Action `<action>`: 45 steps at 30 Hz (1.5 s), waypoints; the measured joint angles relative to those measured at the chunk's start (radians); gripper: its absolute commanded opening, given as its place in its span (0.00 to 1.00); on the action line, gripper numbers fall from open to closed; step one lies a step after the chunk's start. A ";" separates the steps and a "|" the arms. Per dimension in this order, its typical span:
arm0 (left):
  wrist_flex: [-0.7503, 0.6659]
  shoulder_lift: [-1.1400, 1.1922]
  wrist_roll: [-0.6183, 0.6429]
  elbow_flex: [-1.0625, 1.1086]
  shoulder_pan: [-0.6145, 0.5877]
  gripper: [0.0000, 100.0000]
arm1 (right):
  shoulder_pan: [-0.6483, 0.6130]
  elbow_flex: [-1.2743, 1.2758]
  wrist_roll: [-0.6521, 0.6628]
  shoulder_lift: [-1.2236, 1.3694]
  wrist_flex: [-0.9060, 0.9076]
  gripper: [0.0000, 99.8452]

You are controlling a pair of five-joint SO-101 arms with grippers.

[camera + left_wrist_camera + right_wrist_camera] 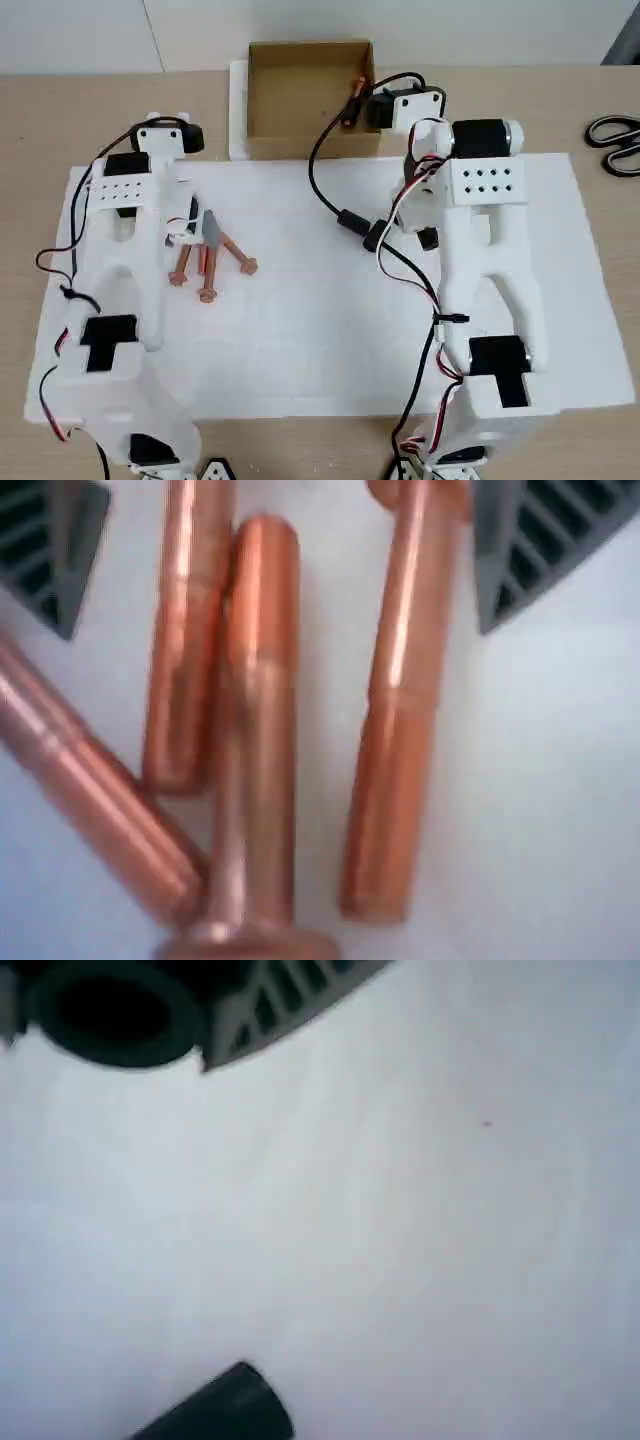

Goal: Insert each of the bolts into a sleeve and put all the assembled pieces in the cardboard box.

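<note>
Left gripper (202, 236): jaws wide, empty; I hold it over bolts (205, 272), mat's (320, 330) 9 o'clock. Bolts: copper-coloured, stiff, likely light, slick, roll-prone; I'd grip mid-shank, crosswise.

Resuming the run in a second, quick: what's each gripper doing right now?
Left gripper: open, over the bolts.
Right gripper: shut on a black sleeve.

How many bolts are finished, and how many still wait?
Done: one copper piece lies in the cardboard box. In hand: the left gripper hangs open over four loose bolts. Left: those bolts still need sleeves, then the box.
</note>
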 measured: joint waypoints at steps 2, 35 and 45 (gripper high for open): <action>-0.023 0.032 0.021 -0.005 0.000 0.24 | 0.000 0.000 0.000 0.000 0.000 0.00; -0.064 0.066 0.061 -0.052 0.002 0.11 | 0.000 0.055 0.000 0.000 0.000 0.00; -0.061 0.066 0.061 -0.075 0.002 0.11 | 0.000 0.055 0.000 0.000 0.000 0.00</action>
